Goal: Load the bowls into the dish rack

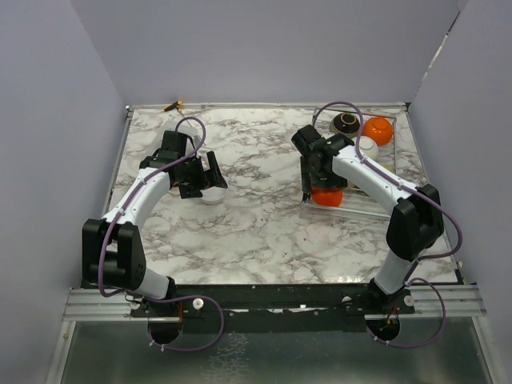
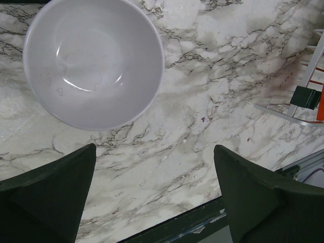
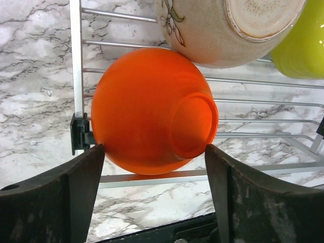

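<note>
Orange bowl (image 3: pixel 152 111) is lying on its side, centre frame, in the dish rack's (image 3: pixel 76 61) lower-left corner. The right gripper (image 3: pixel 152 152) is flanking it, and I cannot tell whether it is pinching or merely beside. Left gripper (image 2: pixel 154 152) is hovering spread wide, with the white bowl (image 2: pixel 93 61) sitting upper left on the marble table (image 2: pixel 228 76).

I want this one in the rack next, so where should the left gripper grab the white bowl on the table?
Pinch the near rim of the white bowl from above, one finger inside and one outside. It stands upright with its mouth open, and the open left gripper hangs just beside it. The round body looks about as wide as the jaws, so spanning it seems riskier.
</note>
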Available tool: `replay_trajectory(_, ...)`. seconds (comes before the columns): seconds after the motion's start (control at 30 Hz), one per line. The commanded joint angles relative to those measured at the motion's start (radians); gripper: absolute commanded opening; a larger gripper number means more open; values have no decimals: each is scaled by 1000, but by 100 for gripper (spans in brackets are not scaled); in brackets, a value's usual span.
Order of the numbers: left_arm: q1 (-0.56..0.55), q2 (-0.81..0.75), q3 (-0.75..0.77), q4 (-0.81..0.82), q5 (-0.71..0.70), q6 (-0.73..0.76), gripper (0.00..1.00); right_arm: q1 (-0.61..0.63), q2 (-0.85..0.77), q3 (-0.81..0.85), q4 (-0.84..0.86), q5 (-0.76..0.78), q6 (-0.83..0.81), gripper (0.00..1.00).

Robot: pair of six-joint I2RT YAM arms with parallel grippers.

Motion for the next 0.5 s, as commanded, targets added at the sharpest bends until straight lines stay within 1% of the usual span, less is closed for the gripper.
replay_trajectory(0.0, -1, 11, 19, -12, -22, 11, 99, 3, -14, -19, -25, 52, 19, 75)
replay_trajectory(0.07, -1, 11, 21, -12, -22, 11, 99, 2, -13, -39, -18, 67, 23, 71)
replay_trajectory(0.13, 0, 11, 20, -12, -22, 10, 99, 2, -16, -59, -5, 69, 15, 68)
replay_trajectory(0.27, -2, 14, 22, -12, -20, 10, 99, 3, -10, -89, -3, 76, -6, 66)
replay_trajectory(0.47, 0, 17, 27, -12, -20, 10, 99, 3, -9, -113, -34, 134, -55, 63)
